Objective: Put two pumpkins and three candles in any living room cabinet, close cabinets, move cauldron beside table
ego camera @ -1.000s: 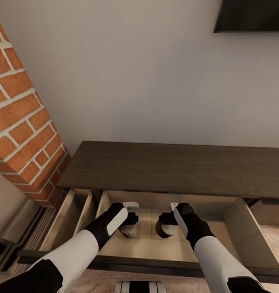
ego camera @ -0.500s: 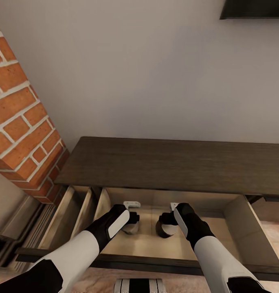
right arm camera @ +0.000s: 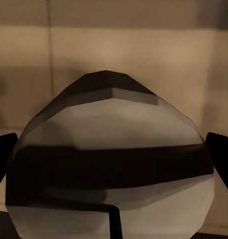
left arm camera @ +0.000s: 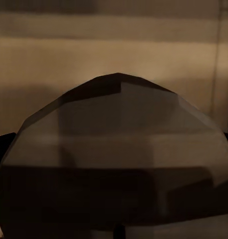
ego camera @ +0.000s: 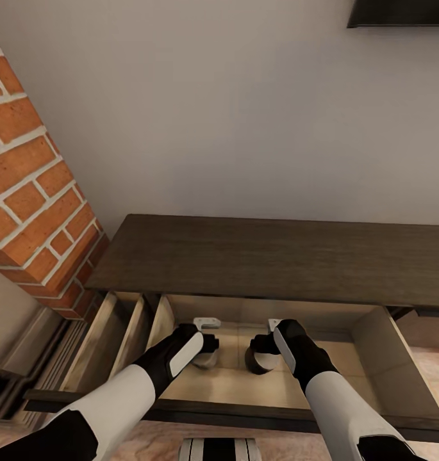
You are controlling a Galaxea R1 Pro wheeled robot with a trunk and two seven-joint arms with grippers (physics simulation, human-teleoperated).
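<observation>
Cabinet (ego camera: 270,259), low and dark brown, stands against the far wall (ego camera: 245,115), its pale-lined drawer (ego camera: 398,358) pulled out toward the near side. Both arms reach into that drawer. Left gripper (ego camera: 206,355) and right gripper (ego camera: 261,358) each carry a rounded grey object, apparently a candle (left arm camera: 114,159) (right arm camera: 111,164), between parted fingers; whether the fingers actually clamp, I cannot tell.

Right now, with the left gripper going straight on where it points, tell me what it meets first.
The left gripper is already up against a rounded grey object inside the open cabinet drawer. Past it, probably the drawer's back wall; depth is unclear.
</observation>
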